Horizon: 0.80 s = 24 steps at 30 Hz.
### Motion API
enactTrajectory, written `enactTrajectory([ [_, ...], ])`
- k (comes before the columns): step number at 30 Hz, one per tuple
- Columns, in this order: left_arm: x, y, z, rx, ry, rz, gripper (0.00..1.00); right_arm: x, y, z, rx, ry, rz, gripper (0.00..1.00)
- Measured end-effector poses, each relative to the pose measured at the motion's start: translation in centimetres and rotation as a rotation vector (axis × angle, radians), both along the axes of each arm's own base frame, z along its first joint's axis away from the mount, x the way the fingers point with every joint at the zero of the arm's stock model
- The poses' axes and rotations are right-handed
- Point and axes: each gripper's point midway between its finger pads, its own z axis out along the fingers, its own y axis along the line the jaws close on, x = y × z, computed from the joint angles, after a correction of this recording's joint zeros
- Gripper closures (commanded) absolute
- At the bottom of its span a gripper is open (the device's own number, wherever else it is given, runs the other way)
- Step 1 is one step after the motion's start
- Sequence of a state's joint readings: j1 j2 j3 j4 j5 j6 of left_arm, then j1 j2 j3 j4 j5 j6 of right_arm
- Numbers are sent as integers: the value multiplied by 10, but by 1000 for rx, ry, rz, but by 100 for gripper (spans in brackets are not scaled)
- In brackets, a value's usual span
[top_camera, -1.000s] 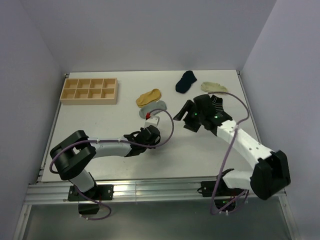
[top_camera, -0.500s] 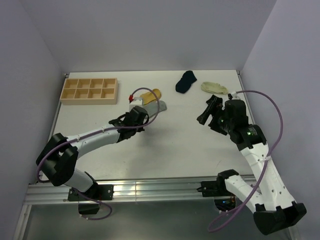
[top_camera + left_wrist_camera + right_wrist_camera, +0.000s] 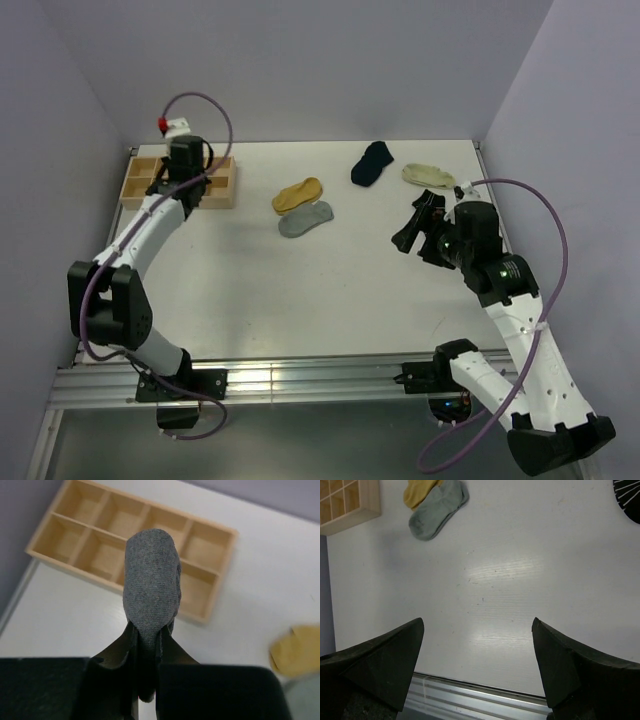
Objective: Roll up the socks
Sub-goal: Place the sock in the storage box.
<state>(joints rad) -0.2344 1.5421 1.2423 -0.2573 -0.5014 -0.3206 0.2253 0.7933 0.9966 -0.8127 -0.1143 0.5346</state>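
Observation:
A rolled dark grey sock (image 3: 150, 590) sticks out of my left gripper (image 3: 148, 630), whose jaws are shut on it. It hangs above the wooden compartment tray (image 3: 226, 560) at the back left; seen from above, the left gripper (image 3: 188, 180) is over that tray (image 3: 140, 198). A mustard-yellow sock (image 3: 298, 193) and a light grey sock (image 3: 305, 218) lie flat and touching mid-table. My right gripper (image 3: 412, 225) hovers at the right, wide open with nothing in it (image 3: 477, 630).
A navy sock (image 3: 372, 162) and a cream sock (image 3: 428, 175) lie at the back right. A black-and-white striped sock (image 3: 627, 497) shows at the right wrist view's top corner. The metal front rail (image 3: 470, 690) runs along the table's front edge.
The left arm swung from mid-table to the tray at the back left, carrying the dark grey roll. The right arm drew back to the right and its jaws opened wider.

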Motion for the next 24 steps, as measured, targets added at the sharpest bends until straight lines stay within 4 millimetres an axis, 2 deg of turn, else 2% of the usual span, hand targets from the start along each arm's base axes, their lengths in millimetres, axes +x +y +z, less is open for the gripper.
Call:
enactTrajectory([
  [3, 26, 54, 9, 7, -25, 111, 100, 9, 5, -2, 23, 12, -1, 5],
  [7, 53, 118, -1, -5, -5, 229, 99, 22, 12, -5, 52, 24, -7, 5],
  [12, 75, 168, -31, -34, 55, 293, 100, 36, 16, -6, 77, 25, -23, 7],
  [16, 76, 189, -53, -54, 99, 313, 100, 47, 19, -11, 85, 32, -30, 7],
  [21, 77, 205, -64, -72, 109, 325, 100, 56, 22, -17, 95, 45, -33, 7],
  [24, 85, 212, -70, -95, 108, 319, 100, 62, 25, -22, 100, 60, -35, 8],
])
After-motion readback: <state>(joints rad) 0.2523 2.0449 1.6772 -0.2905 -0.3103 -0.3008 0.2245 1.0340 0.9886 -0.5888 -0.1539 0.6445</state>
